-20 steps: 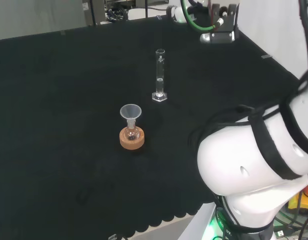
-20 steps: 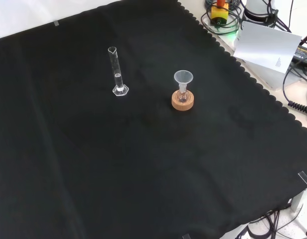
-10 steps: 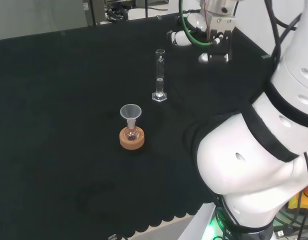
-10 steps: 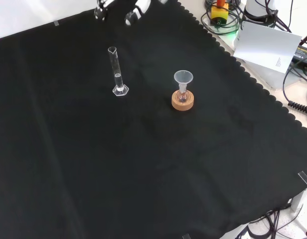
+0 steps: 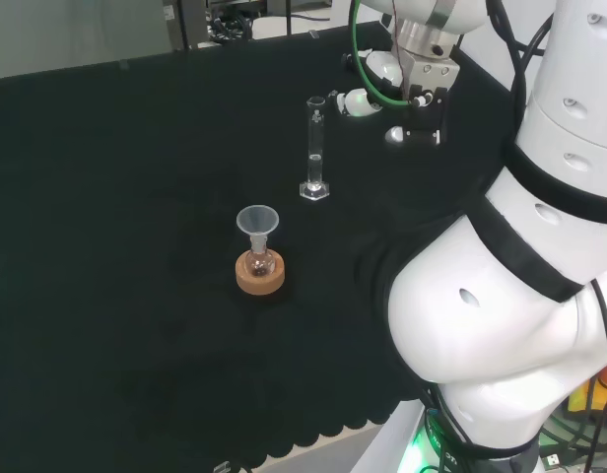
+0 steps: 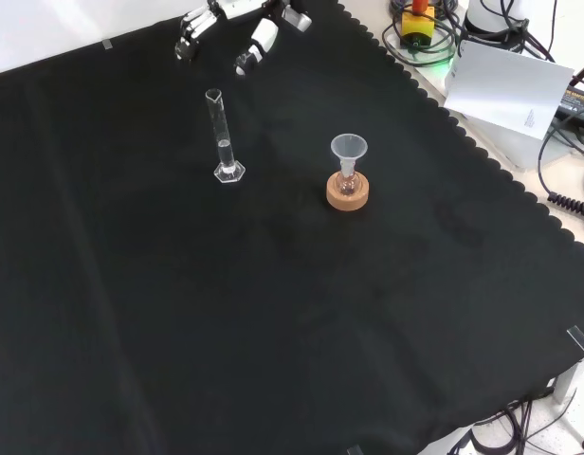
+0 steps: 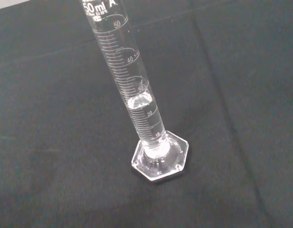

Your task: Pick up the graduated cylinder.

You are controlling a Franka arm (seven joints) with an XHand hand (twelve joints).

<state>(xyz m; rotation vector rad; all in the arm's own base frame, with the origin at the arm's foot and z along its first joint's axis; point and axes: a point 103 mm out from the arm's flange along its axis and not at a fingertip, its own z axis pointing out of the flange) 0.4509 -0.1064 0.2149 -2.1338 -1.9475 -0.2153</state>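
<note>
Compared with half a second ago, the hand (image 6: 237,24) has come lower and nearer to the graduated cylinder (image 5: 314,148), while the cylinder has not moved. The cylinder stands upright on its hexagonal base on the black cloth (image 6: 273,313), with clear liquid in its lower part. In the front view the hand hovers above and beyond it, apart from it, its fingers (image 6: 255,45) spread and holding nothing. Nearby, a funnel (image 6: 348,150) sits in a small flask on a cork ring (image 6: 348,194).
</note>
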